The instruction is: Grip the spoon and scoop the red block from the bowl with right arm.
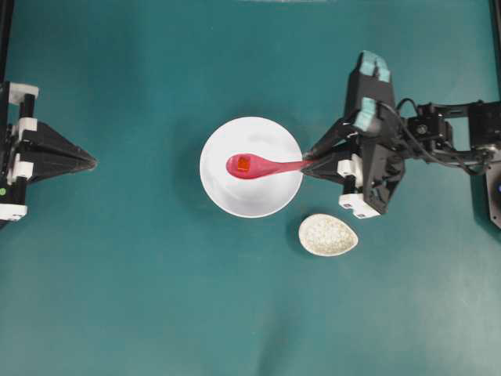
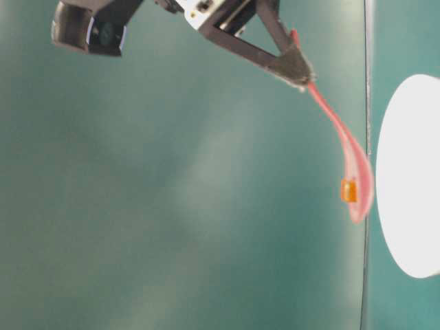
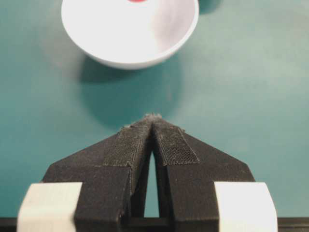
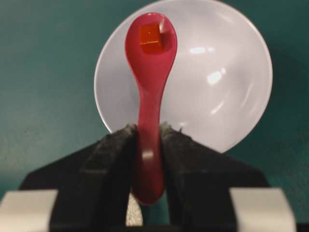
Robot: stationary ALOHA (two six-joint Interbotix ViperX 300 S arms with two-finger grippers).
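Note:
The pink-red spoon (image 1: 262,166) (image 4: 150,92) (image 2: 347,155) reaches out over the white bowl (image 1: 270,196) (image 4: 227,87) (image 2: 412,179) (image 3: 120,38). My right gripper (image 1: 309,165) (image 4: 148,133) (image 2: 297,67) is shut on the spoon's handle, at the bowl's right rim in the overhead view. The red block (image 1: 243,164) (image 4: 150,37) (image 2: 349,190) rests in the spoon's scoop. The table-level view shows the scoop held clear of the bowl. My left gripper (image 1: 88,162) (image 3: 153,118) is shut with nothing in it, well left of the bowl.
A small oval speckled dish (image 1: 328,234) lies on the teal table just below my right gripper and to the lower right of the bowl.

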